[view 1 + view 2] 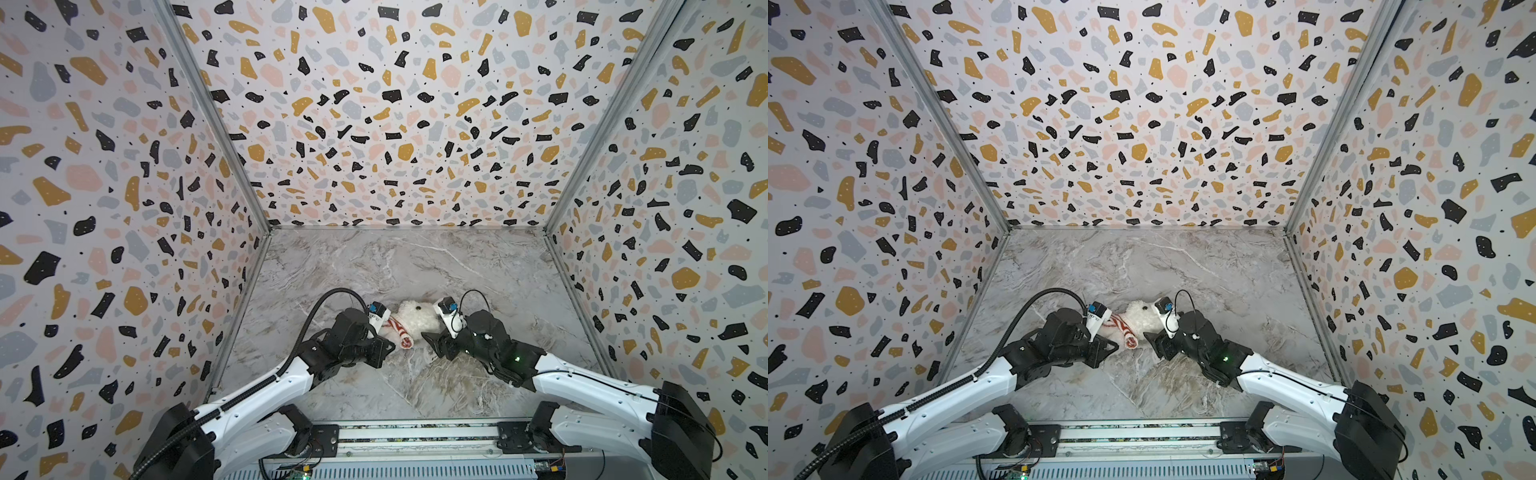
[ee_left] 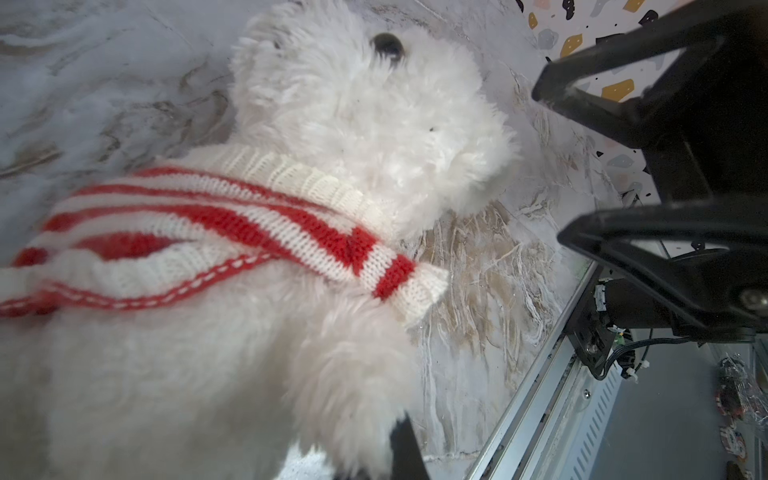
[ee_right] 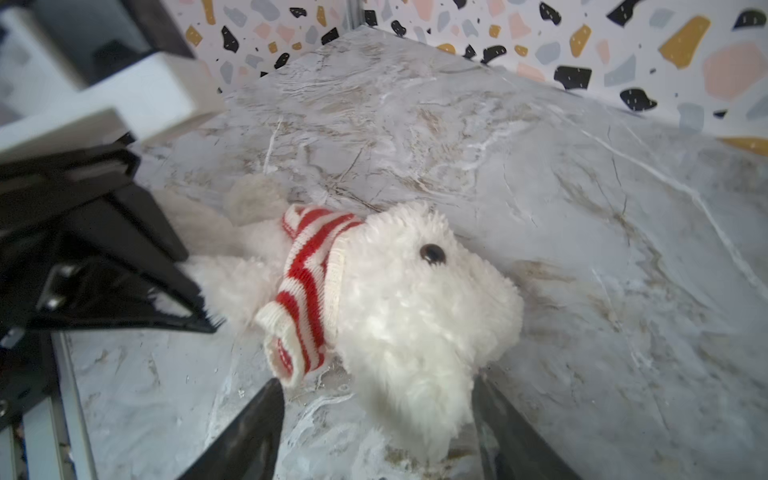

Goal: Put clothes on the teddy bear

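surroundings: marble tabletop (image 1: 415,266) under both claws; terrazzo walls (image 1: 374,124) beyond and to the sides; metal rail (image 1: 415,434) back at the arm bases.
in the way: striped sweater (image 3: 311,282) bunched round the bear's neck, loose sleeve end pointing toward the right claw.
teddy bear (image 1: 417,318): lying on the tabletop between the two claws, head nearer the right claw, body at the left claw.
left claw (image 3: 205,318): pressed together, tips against the bear's arm fur; can't tell if fur is pinched.
right claw (image 3: 376,386): spread wide, one finger each side of a fluffy part of the bear's head, not squeezing it.
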Robot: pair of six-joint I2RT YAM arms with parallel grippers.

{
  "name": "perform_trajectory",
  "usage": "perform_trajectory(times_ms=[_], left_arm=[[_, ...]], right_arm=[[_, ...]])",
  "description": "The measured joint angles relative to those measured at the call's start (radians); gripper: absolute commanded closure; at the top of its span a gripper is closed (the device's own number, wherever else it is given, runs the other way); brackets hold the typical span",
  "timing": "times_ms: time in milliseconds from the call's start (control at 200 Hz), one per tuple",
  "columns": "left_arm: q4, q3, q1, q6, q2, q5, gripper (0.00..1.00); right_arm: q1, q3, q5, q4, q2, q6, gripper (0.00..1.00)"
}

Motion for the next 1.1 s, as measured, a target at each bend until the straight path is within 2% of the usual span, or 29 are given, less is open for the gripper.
perform_trajectory(times_ms=[165,335,691,841,1101], left_arm=[[-0.024,0.013,0.021,0.017,-0.015,0.039,1.00],[-0.028,0.014,0.024,0.027,-0.014,0.085,1.00],[-0.030,0.014,0.026,0.038,-0.014,0.119,1.00],[-0.030,0.014,0.026,0.038,-0.014,0.122,1.00],[-0.030,0.014,0.026,0.038,-0.015,0.127,1.00]], right_arm=[[0.044,-0.069,0.031,0.064,-0.037,-0.188,0.29],[0.047,-0.085,0.071,0.149,0.029,-0.355,0.30],[0.021,-0.085,0.095,0.276,0.179,-0.564,0.37],[0.015,-0.076,0.117,0.307,0.211,-0.610,0.49],[0.014,-0.061,0.148,0.319,0.225,-0.659,0.87]])
